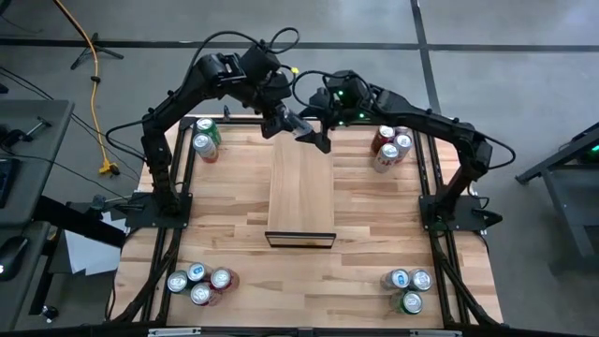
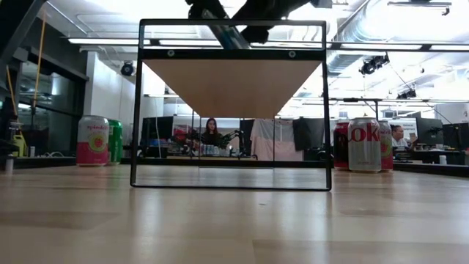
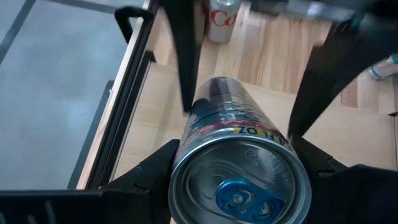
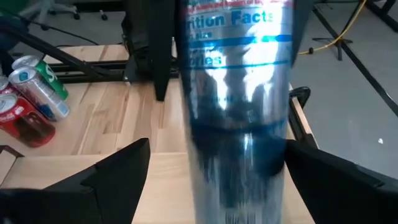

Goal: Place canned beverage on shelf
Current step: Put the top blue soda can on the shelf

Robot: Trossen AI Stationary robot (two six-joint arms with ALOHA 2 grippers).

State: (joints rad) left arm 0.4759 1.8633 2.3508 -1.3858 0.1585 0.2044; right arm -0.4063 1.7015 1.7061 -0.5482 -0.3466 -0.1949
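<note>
A silver-blue can (image 3: 239, 155) is pinched by the left gripper (image 3: 239, 177) above the shelf's (image 1: 301, 187) far end; the right gripper (image 4: 211, 180) is spread around it, not touching

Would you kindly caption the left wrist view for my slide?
Left gripper clamps a silver-and-blue can above the shelf, blue pull-tab facing the camera.

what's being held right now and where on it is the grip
The left gripper holds a slim silver-and-blue aluminium can by its sides, just below the top rim. The right gripper stands open around the can's body, not gripping.
</note>
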